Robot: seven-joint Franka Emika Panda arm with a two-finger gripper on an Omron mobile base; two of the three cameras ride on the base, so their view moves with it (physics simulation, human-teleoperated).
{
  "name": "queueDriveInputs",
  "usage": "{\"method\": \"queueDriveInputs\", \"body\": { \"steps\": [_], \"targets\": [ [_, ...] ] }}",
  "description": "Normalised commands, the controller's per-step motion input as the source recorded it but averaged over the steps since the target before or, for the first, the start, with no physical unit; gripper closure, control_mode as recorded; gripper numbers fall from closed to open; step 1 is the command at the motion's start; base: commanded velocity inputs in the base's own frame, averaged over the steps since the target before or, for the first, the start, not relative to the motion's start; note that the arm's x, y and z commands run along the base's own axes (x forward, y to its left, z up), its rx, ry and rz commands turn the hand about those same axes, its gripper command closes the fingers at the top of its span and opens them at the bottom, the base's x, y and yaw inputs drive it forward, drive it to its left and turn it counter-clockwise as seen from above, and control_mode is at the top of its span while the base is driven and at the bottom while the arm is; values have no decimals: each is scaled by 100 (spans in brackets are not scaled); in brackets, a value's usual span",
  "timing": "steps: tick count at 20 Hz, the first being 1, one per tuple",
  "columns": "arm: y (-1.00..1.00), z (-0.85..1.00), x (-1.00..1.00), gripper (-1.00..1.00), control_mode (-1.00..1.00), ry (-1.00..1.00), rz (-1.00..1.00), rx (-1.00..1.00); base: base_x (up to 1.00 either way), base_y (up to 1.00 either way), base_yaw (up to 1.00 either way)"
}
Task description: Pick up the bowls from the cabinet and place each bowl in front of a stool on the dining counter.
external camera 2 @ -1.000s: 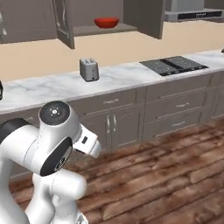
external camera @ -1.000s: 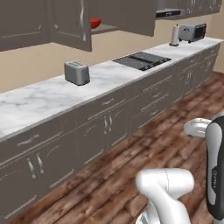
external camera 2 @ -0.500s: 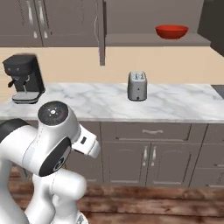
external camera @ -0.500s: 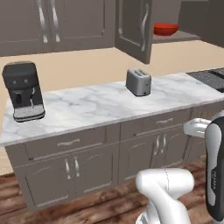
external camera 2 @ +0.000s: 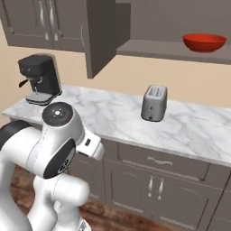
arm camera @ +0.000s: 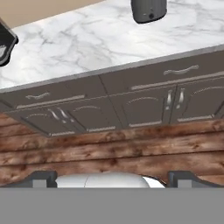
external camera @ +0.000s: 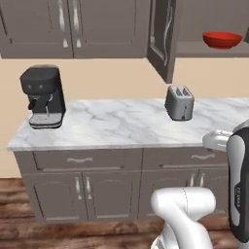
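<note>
Red bowl (external camera 2: 204, 42) on open cabinet (external camera 2: 158, 47) shelf, up right, well apart from fingers | fingers (arm camera: 43, 178) spread wide, holding nothing, tips low over wood floor (arm camera: 109, 153) facing drawer fronts | worktop (external camera: 121, 124) marble: toaster (external camera: 179, 102) below shelf, black coffee machine (external camera: 43, 96) at left end

A kitchen: marble worktop (external camera: 121, 126), toaster (external camera: 179, 102), coffee machine (external camera: 44, 96), wall cabinet (external camera: 78, 26).
</note>
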Motion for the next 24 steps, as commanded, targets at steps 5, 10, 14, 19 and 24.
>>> {"method": "queueDriveInputs", "body": {
  "steps": [5, 10, 14, 19, 24],
  "targets": [
    [0, 0, 0, -100, 100, 0, 0, 0, -12, -63, 36],
    [0, 0, 0, -100, 100, 0, 0, 0, -61, -28, 21],
    [0, 0, 0, -100, 100, 0, 0, 0, -57, -1, 6],
    [0, 0, 0, -100, 100, 0, 0, 0, -48, -4, -6],
    [0, 0, 0, -100, 100, 0, 0, 0, 0, -16, -26]
  ]
}}
